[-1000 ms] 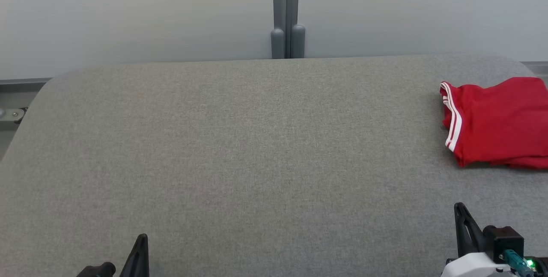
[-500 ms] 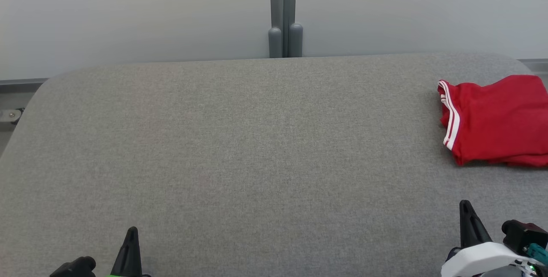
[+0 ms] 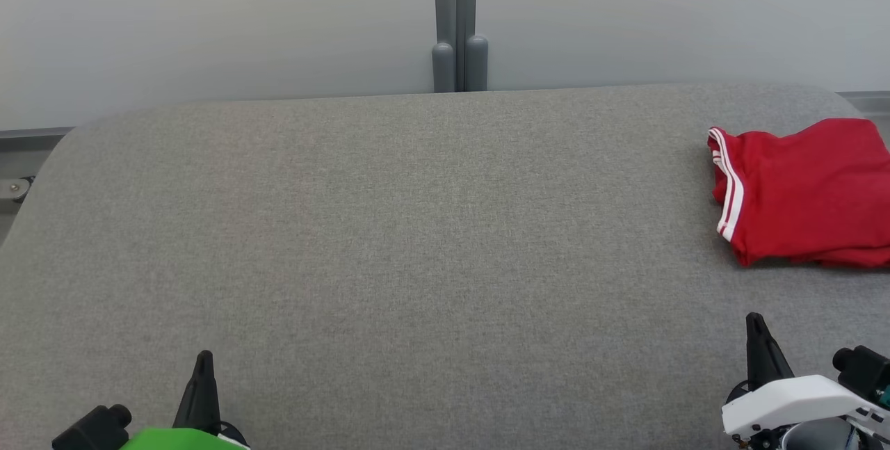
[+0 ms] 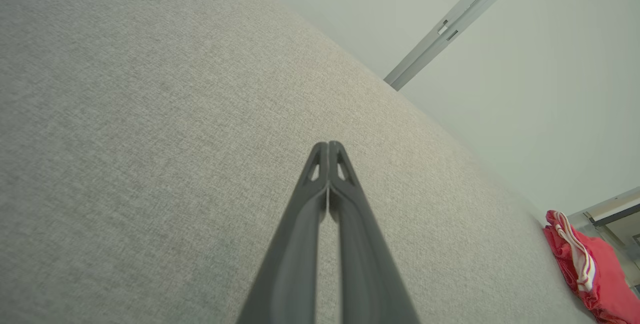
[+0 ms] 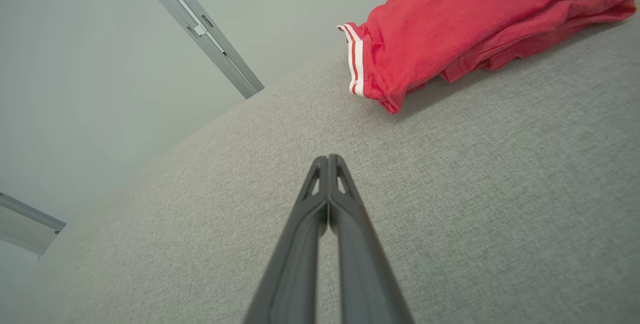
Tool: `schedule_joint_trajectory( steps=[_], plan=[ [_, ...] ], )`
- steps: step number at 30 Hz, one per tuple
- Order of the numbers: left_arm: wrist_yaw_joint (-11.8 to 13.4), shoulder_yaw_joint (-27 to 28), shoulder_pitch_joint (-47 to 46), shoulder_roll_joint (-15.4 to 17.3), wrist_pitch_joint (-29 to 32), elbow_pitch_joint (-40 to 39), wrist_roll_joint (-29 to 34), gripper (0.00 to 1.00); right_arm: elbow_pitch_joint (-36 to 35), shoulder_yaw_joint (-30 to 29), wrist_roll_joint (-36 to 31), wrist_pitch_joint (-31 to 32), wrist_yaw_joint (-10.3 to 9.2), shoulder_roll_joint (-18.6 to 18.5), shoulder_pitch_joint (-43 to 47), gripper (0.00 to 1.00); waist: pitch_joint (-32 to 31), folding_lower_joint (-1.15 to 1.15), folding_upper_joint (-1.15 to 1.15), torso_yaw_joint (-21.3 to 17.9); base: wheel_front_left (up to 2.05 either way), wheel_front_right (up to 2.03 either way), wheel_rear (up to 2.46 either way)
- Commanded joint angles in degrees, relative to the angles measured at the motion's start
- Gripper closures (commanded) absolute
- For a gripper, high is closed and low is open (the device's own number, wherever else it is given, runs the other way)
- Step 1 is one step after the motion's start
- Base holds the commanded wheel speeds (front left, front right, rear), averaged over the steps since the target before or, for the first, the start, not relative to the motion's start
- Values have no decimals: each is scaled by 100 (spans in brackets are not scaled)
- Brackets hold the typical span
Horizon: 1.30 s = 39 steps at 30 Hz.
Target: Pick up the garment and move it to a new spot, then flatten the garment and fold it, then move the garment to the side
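Garment (image 3: 806, 193), red cloth with white-striped hem, folded on grey woven surface (image 3: 417, 227), left hand (image 4: 328, 146) and right hand (image 5: 328, 158) fingers pressed together

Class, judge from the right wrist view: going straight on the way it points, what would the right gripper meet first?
Probably the grey table top just past the right gripper; the red garment lies off to one side of that line. Depth is unclear.
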Motion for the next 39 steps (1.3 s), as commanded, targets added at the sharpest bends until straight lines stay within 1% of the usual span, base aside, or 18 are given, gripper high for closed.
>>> schedule_joint_trajectory(
  steps=[1, 14, 15, 39],
  plan=[
    [-6, 41, -176, 8, 48, -97, -210, 100, -92, 7, 265, 56, -3, -49, -157, 100, 3, 0, 0, -4, 0, 0, 0],
    [-8, 135, -322, -25, 311, -178, -1133, 100, -99, 30, 1433, 318, -4, -62, -290, 100, 24, 0, 0, -39, 0, 0, 0],
    [-8, 135, -322, -25, 311, -178, -1133, 100, -99, 30, 1433, 318, -4, -62, -290, 100, 24, 0, 0, -39, 0, 0, 0],
    [-11, 278, -549, -69, 717, -297, -2562, 100, -108, 62, 3230, 722, -4, -81, -491, 100, 65, 0, 0, -103, 0, 0, 0]
  ],
)
